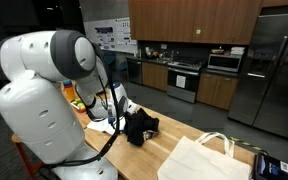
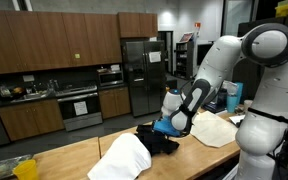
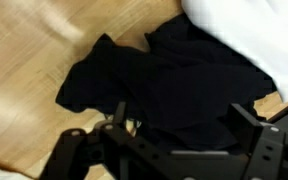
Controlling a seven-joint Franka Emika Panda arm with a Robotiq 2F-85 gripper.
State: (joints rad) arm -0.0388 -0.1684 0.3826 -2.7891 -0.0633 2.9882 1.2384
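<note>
Black cloth point(image 3: 174, 85), crumpled on wooden counter point(image 3: 24, 60), one end lying against white fabric point(image 3: 246, 35). Directly below gripper point(image 3: 164, 150), close under jaws spread wide and holding nothing. Long axis stretching away from white fabric, roughly along the line between the two fingers.

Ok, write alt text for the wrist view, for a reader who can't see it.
A crumpled black cloth lies on a light wooden table and fills the middle of the picture. The gripper hangs over it at the lower edge, its dark jaws spread wide open. A white cloth shows in the upper right corner, right beside the black one.
</note>
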